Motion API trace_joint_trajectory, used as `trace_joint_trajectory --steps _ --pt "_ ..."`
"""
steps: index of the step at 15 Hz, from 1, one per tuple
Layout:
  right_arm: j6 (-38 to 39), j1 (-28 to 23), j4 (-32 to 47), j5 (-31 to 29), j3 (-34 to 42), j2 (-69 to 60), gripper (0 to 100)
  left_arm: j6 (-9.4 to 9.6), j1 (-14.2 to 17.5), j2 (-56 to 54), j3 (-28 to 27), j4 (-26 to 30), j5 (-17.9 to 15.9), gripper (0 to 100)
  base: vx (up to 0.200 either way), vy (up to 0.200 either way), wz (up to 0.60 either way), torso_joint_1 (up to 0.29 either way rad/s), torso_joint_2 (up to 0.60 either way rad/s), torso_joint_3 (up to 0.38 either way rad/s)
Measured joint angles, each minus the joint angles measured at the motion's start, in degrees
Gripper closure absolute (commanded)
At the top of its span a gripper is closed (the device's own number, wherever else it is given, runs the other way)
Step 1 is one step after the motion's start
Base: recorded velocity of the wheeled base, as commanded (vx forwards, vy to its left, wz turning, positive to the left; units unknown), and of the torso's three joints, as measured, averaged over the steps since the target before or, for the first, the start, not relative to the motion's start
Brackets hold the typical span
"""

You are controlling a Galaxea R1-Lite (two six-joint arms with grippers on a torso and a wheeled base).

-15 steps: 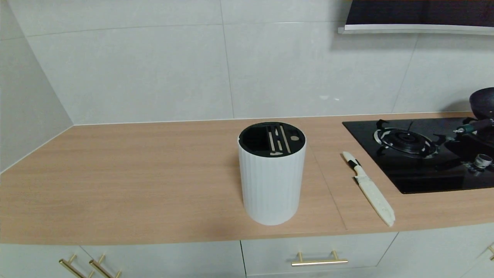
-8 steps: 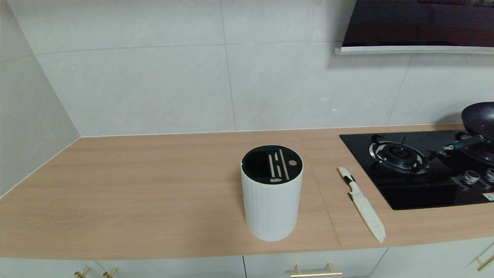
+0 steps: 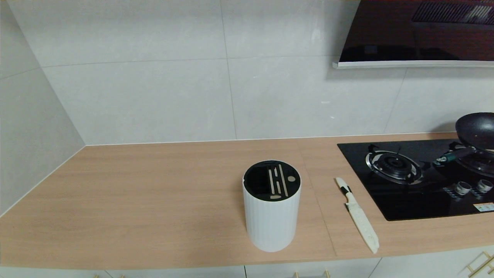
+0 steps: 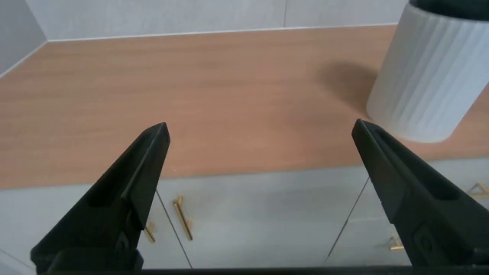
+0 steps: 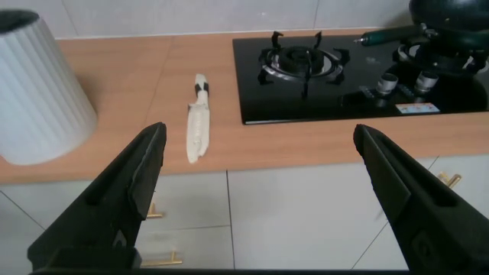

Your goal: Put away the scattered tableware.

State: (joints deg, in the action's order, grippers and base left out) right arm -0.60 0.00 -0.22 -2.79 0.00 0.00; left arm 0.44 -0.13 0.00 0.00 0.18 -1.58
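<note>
1. The left gripper [image 4: 260, 128] has its two dark fingers [image 4: 130, 183] spread wide apart with nothing between them. It sits level, out in front of the counter [image 3: 154, 200], pointing over the counter toward the back wall, close to the holder [image 4: 432, 76]
2. The right gripper [image 5: 260, 130] is likewise released, its fingers [image 5: 126, 187] wide apart and holding nothing. It is level in front of the counter's edge, on the knife's side of the holder
3. Compared with a second ago, the head camera has tilted up. The whole scene sits lower in the picture and more of the dark range hood [image 3: 417, 34] shows. The holder and the knife keep the same places relative to each other
4. The holder [image 3: 272, 208] is a white, ribbed cylinder standing upright near the counter's front edge, with a black slotted top
5. The knife [image 3: 357, 212] lies flat on the counter to the robot's right of the holder, apart from it, between the holder and the black hob [image 3: 409, 200]
6. The knife's long axis runs from the wall toward the counter's front. The handle, with its black band, is the far end. The pale blade's tip points at the front edge and angles slightly away from the holder
7. A dark pan [image 3: 476, 129] sits on the hob's far burner, well away from the holder
</note>
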Motion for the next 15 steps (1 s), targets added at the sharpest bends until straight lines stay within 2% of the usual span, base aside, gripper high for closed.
trace_joint_trajectory --steps 8,13,15 --pt "0.06 0.00 0.00 -0.02 -0.02 0.00 0 0.00 -0.02 0.00 0.00 0.00 0.00 0 0.000 0.000 0.00 0.000 0.00 0.000" --pt "-2.77 0.00 -0.16 0.17 -0.11 0.00 0 -0.01 -0.02 0.00 0.00 0.00 0.00 0 0.000 0.000 0.00 0.000 0.00 0.000" --pt "-2.51 0.00 0.29 1.49 -2.63 0.07 0 0.00 -0.02 0.00 0.00 0.00 0.00 0 0.000 0.000 0.00 0.000 0.00 0.000"
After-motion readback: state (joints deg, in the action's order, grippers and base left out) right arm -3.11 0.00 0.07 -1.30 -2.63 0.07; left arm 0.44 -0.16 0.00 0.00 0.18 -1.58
